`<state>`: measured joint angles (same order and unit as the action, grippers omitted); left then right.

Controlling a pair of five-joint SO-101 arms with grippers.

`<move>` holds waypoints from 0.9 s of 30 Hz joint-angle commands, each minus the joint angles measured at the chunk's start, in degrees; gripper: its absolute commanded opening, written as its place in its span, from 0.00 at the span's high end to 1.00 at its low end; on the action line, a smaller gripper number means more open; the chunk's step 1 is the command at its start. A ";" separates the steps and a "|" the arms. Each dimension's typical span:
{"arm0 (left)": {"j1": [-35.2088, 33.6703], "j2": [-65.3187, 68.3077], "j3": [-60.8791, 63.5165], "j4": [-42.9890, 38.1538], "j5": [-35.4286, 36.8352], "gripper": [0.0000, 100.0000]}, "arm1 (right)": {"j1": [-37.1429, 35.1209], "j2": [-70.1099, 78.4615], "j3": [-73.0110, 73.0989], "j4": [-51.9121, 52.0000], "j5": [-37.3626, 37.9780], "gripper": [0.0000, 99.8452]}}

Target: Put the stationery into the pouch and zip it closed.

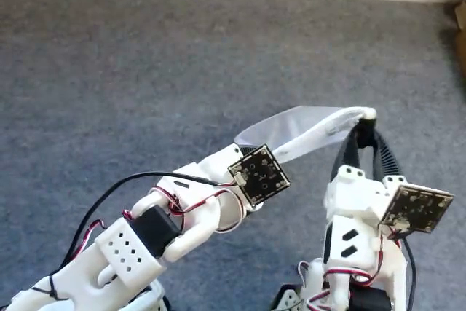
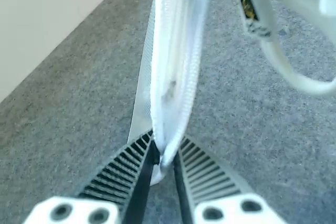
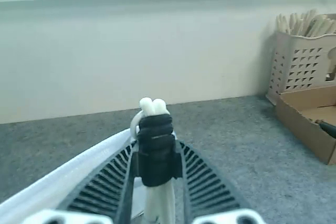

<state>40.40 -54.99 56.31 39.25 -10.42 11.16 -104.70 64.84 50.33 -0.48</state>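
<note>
The left gripper (image 2: 163, 163) is clenched on one end of the pouch (image 2: 173, 61). In its own wrist view the two ribbed jaws meet on the white zipper band with no gap to spare. The right gripper (image 3: 156, 148) is clamped just as tight on the far end. Between its jaws sits a black-wrapped piece (image 3: 155, 140) with two rounded white tips poking out above (whether that is the zipper pull I cannot tell).

From the high view the pouch (image 1: 298, 132) is a pale, see-through strip stretched between the two arms. The left gripper (image 1: 246, 152) has it at the near end and the right gripper (image 1: 362, 125) at the end farther out. It stands on edge with the zipper band uppermost. I cannot tell whether its lower edge touches the grey table cover (image 1: 145, 71). What lies inside is too faint to make out, and I cannot say how far along the zipper is drawn.

In the right wrist view the pouch (image 3: 68, 177) runs away from the jaws as a white band. Off by the wall stands a perforated basket (image 3: 302, 61) with pale wooden sticks (image 3: 299, 22) upright in it. An open cardboard box (image 3: 310, 119) sits just beside it, and both are well apart from the pouch. A loop of white cable (image 2: 294, 74) hangs near the pouch in the left wrist view.
</note>
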 commanded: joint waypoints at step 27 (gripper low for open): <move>-10.59 -15.08 -1.19 14.15 -2.37 0.87 | 4.26 -0.48 3.30 -0.92 3.69 0.72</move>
<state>33.36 -69.14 55.96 52.79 -12.88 18.64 -104.79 72.48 45.41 2.68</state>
